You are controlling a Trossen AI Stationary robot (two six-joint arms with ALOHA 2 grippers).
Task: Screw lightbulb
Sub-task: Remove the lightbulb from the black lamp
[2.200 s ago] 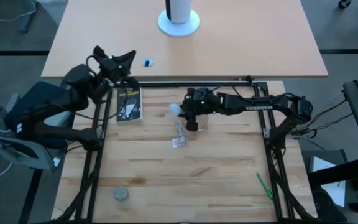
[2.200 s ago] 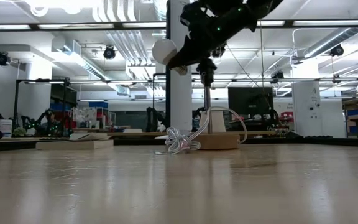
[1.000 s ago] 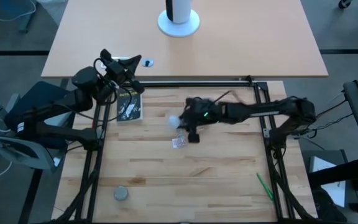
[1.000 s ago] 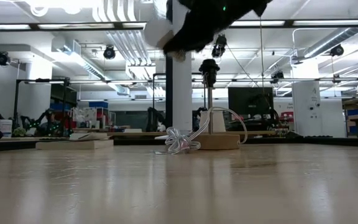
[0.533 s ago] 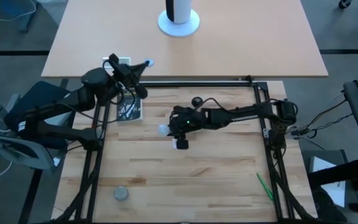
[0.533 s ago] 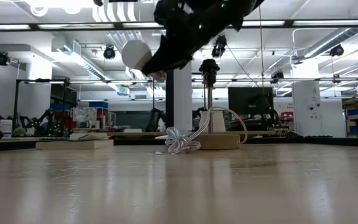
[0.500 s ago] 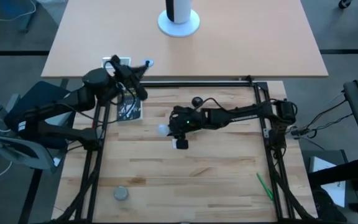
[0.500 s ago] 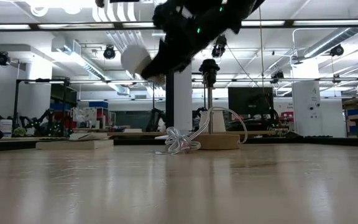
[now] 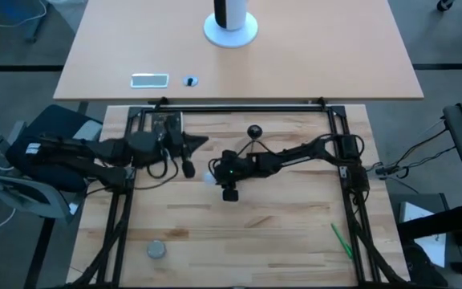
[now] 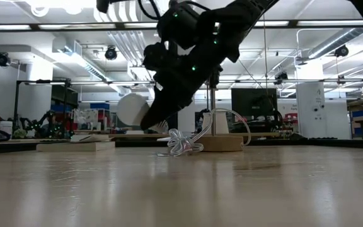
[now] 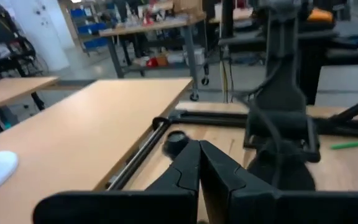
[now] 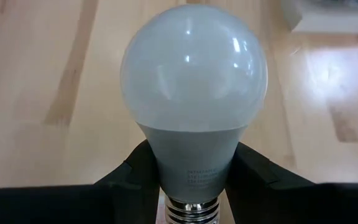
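Change since earlier frames: right gripper [image 9: 219, 172] had carried the lightbulb [image 9: 208, 172] away from the socket [image 9: 254, 131] toward the desk's middle and lower down; left arm had swung in from the far-left corner over the desk.
Right gripper: fingers clamped on the bulb's grey neck just above the screw base, held above the wood (clear of it in the low view).
Lightbulb: near the desk's centre, off the surface, globe [image 12: 193, 65] pointing away from the wrist toward the left edge; in the low view the lightbulb [image 10: 133, 109] hung tilted, globe higher than the screw base.
Long axis: tilted, running left–right across the desk; screw base faced back into the right gripper (not toward the socket).
Left gripper [image 9: 188, 157]: fingers [image 11: 185, 167] pressed together, holding nothing, well above the globe and toward the far edge from it.
Socket: upright on its stem toward the far edge, well apart from the bulb, beyond the right arm.
Key relation: globe end lay nearest the left gripper.
Judgement: a handover looked likely; left fingers would need to open first.
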